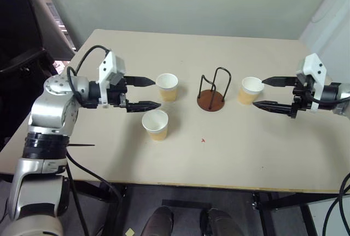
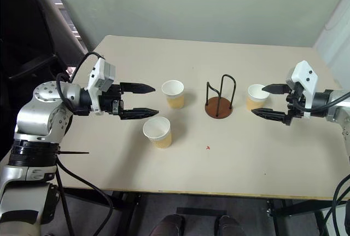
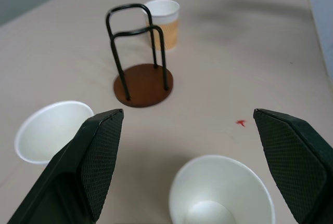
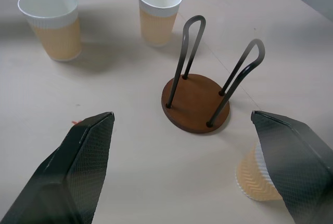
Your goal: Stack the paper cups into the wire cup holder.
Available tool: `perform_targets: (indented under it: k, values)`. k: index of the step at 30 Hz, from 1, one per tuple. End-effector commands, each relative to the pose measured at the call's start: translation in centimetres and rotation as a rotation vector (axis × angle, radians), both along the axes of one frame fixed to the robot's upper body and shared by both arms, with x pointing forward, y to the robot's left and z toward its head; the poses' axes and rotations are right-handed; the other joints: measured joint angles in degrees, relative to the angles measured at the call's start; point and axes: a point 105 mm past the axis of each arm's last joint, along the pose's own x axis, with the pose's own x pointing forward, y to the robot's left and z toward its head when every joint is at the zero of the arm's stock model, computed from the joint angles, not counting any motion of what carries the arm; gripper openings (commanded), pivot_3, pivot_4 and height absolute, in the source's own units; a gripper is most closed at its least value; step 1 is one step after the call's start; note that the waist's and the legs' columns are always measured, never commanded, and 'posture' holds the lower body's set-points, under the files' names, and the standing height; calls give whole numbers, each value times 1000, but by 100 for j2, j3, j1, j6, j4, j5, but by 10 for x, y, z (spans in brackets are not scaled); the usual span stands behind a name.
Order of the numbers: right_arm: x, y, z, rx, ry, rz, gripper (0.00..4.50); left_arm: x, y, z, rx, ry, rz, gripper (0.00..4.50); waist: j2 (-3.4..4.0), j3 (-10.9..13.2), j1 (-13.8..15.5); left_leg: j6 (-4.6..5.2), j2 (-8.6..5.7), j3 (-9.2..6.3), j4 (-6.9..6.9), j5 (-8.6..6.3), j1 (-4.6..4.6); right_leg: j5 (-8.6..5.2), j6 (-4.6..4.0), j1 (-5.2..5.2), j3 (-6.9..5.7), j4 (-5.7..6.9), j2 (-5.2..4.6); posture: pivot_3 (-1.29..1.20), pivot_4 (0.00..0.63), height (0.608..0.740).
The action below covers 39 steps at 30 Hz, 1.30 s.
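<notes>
Nearest stands one paper cup [image 1: 155, 124], upright and empty on the beige table [image 1: 229, 154]; a second [image 1: 167, 87] sits behind it, a third [image 1: 250, 91] right of the empty wire cup holder [image 1: 213, 91], loops upright. Left gripper [image 1: 146, 93] and right gripper [image 1: 263, 93] hover with fingers spread, holding nothing

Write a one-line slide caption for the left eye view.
Both open grippers, left and right, flank three upright paper cups and the empty wire cup holder on the table.
</notes>
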Motion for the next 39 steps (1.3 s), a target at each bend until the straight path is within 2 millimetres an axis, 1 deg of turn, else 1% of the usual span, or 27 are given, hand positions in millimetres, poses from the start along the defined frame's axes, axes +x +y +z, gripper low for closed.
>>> perform_targets:
  k: [1, 4, 7, 12, 17, 18, 20, 21, 24, 26, 28, 31, 33, 35, 37, 39]
  values:
    - [-5, -2, 16, -52, -49, 32, 4368, -6, 6, 17, 17, -26, -32, 4311, 0, 0, 0, 1, 0, 0, 0, 0, 0, 0, 0, 0, 1, 0, 0, 0, 150, 740]
    - [-7, -5, 20, -87, -50, 60, 4368, -6, 13, 27, 43, -39, -43, 4311, 0, 0, 0, 5, 0, -1, 4, -1, -4, 2, 3, 0, 1, -4, 0, 0, 150, 740]
    - [-10, -7, 17, -139, -38, 107, 4368, -7, 21, 34, 73, -35, -67, 4311, 0, 0, 0, 14, 0, -1, 6, -5, -7, 4, 6, 0, 2, -10, 0, 0, 150, 740]
    - [-7, -3, 22, -148, -56, 141, 4368, -6, 24, 36, 108, -35, -95, 4311, 2, 1, -7, 26, -1, 3, 7, -5, -10, 9, 14, 0, 11, -23, -1, 0, 150, 740]
    - [-6, 0, 19, -133, -51, 157, 4368, -7, 23, 34, 101, -34, -104, 4311, 2, 1, -7, 31, 0, 2, 8, -6, -20, 11, 18, 0, 9, -41, -1, 0, 150, 740]
    - [-4, 5, 20, -113, -58, 164, 4368, -7, 23, 35, 99, -38, -99, 4311, 2, 1, -8, 31, 0, 3, 10, -6, -23, 13, 22, 0, 10, -49, -1, 0, 150, 740]
    - [13, 26, 14, -74, -94, 135, 4368, -8, 23, 35, 90, -44, -93, 4311, 1, 0, -34, 31, 0, 4, 14, -5, -27, 16, 26, 0, 10, -57, -1, 0, 150, 740]
    - [19, 33, 13, -62, -102, 120, 4368, -9, 23, 35, 87, -45, -92, 4311, 1, 0, -73, 31, 1, 5, 18, -5, -26, 17, 27, 0, 11, -56, 0, 0, 150, 740]
    - [47, 58, 2, -13, -123, 22, 4368, -8, 23, 28, 85, -38, -77, 4311, 3, 1, -121, 58, 4, 9, 25, -13, -23, 24, 27, -2, 14, -54, 0, 0, 150, 740]
    - [57, 66, -2, 6, -117, -22, 4368, -7, 24, 28, 78, -43, -61, 4311, 3, 1, -123, 61, 5, 8, 27, -11, -25, 26, 26, -5, 13, -50, -1, 0, 150, 740]
    - [59, 76, -9, 24, -89, -17, 4368, -5, 23, 27, 75, -53, -44, 4311, 4, 1, -96, 61, 4, 8, 27, -11, -31, 26, 24, -12, 13, -50, -1, 0, 150, 740]
    - [75, 82, -23, 31, -48, -98, 4368, -7, 20, 23, 57, -56, -32, 4311, 3, 1, -68, 58, 4, 6, 30, -10, -47, 27, 24, -21, 6, -57, -3, 0, 150, 740]
    - [82, 83, -28, 28, -36, -129, 4368, -8, 19, 21, 50, -53, -29, 4311, 3, 1, -50, 49, 1, 6, 37, -4, -61, 29, 25, -31, 6, -58, -6, 0, 150, 740]
    - [86, 83, -30, 37, -29, -147, 4368, -10, 17, 20, 45, -50, -29, 4311, 3, 1, -44, 10, 0, 5, 43, 17, -74, 30, 25, -42, 5, -58, -7, 0, 150, 740]
    - [87, 85, -31, 42, -25, -147, 4368, -11, 16, 19, 44, -48, -28, 4311, 3, 1, -39, 6, 0, 6, 44, 17, -86, 30, 25, -53, 5, -55, -7, 0, 150, 740]
    - [88, 87, -33, 41, -22, -143, 4008, -12, 16, 19, 43, -47, -22, 4311, 3, 1, -38, -1, 0, 6, 44, 19, -91, 30, 25, -60, 5, -51, -7, 0, 150, 740]
